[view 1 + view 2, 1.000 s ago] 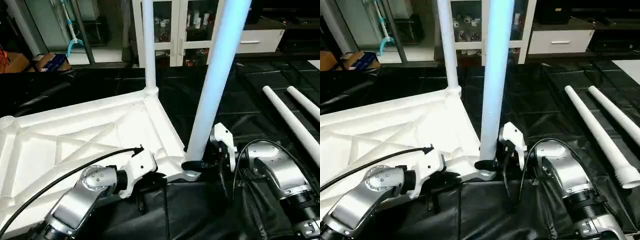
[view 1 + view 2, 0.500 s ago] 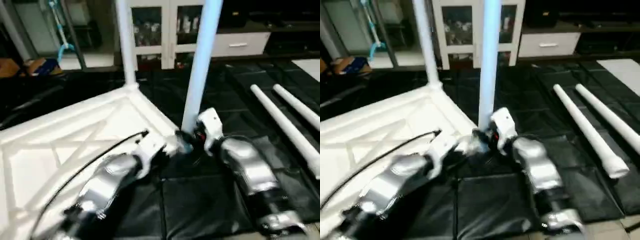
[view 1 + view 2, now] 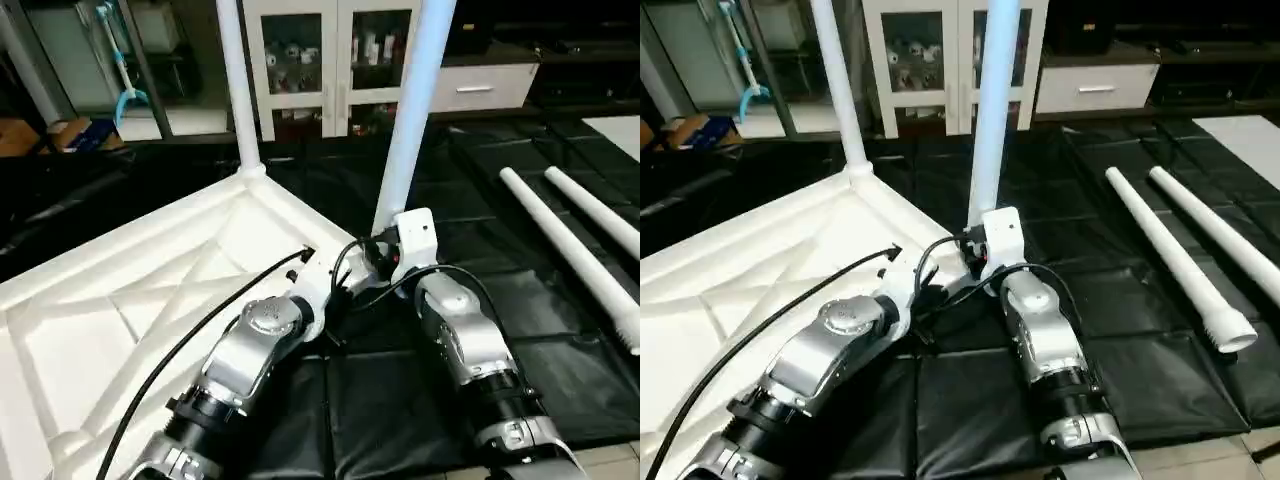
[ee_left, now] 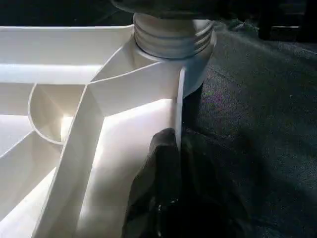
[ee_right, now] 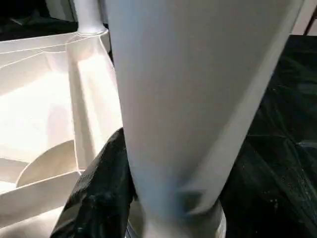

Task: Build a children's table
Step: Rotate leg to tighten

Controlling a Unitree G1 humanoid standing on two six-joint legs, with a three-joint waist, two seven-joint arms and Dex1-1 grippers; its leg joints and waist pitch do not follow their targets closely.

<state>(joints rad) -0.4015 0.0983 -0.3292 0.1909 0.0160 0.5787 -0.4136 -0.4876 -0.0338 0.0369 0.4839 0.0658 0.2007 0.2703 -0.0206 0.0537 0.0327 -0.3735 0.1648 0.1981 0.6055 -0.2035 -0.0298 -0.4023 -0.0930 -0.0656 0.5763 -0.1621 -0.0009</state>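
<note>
Two loose white tapered legs (image 3: 572, 245) lie aside; right gripper (image 5: 148, 198) clasps upright white leg (image 3: 408, 130), left gripper (image 4: 171, 163) pinches white ribbed tabletop (image 3: 150, 290)

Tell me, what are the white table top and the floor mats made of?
The table top looks like white moulded plastic: smooth, slightly glossy, with thin ribs crossing its underside. The black floor mats look like padded vinyl or leather-like sheet, shiny and wrinkled with seams between squares, though I can't be sure.

No readable text, label, brand or number shows on anything in view
</note>
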